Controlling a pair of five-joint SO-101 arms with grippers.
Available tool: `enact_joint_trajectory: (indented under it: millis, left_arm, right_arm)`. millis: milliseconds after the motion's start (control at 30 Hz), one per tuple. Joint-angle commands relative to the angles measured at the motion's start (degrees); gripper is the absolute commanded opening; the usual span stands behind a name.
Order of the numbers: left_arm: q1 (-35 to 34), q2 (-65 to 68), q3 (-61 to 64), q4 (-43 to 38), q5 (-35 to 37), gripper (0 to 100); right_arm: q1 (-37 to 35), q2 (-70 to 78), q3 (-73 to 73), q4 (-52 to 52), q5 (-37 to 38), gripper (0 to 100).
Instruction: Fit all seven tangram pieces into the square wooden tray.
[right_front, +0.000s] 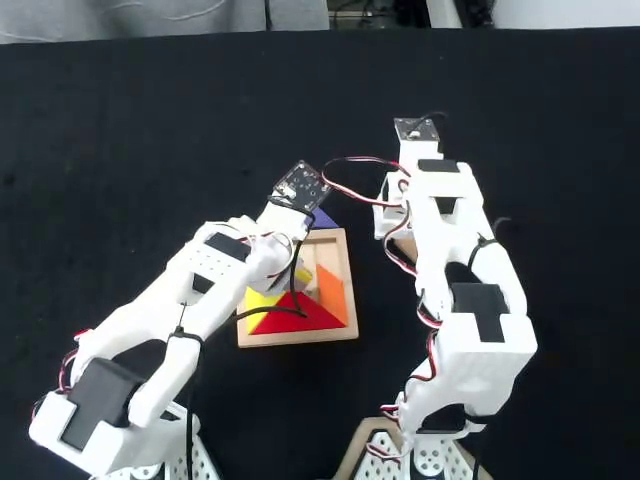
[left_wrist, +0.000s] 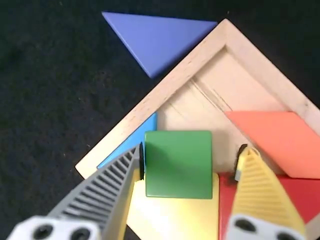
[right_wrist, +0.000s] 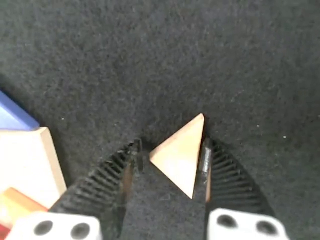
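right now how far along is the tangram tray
Red, yellow, orange and light blue pieces lie in the tray. The left gripper straddles the green square there; the right gripper straddles a tan triangle on the cloth. That and the dark blue triangle outside are left.

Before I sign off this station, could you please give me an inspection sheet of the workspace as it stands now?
Surface: black cloth covers the table.
Job's things: wooden tray holds the red piece, yellow piece, orange piece and light blue piece; green square is over the tray; blue triangle lies outside, beside the tray's rim; pale triangle lies on the cloth.
Clutter: nothing seen.
Grippers: left gripper open, fingers either side of the green square; right gripper open, fingers either side of the pale triangle.
Cables: red and black wires loop along the arms.
Surroundings: grey fabric beyond the far edge.
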Motion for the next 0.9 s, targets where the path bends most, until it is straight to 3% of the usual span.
enact_joint_trajectory:
  millis: [0,200,467,633,867]
  left_arm:
    - [-0.13,-0.97,-1.36,-0.53,0.97,30]
    - [-1.98,-5.19,-2.33,4.04,1.58,30]
    - [-2.68,-32.18,8.13,12.48,1.14,30]
    - [-6.81,-36.92,18.86,7.56,-3.08,30]
    - [-14.29,-29.8,20.35,0.09,-6.68,30]
  right_arm:
    - [0.62,-0.4,-0.75,-0.26,1.23,20.5]
    - [0.62,-0.4,-0.75,-0.09,1.41,20.5]
    - [0.53,-0.31,-0.92,0.09,1.49,20.1]
    - [0.53,-0.31,-0.84,0.09,1.49,20.1]
    - [0.53,-0.31,-0.84,0.88,1.49,20.1]
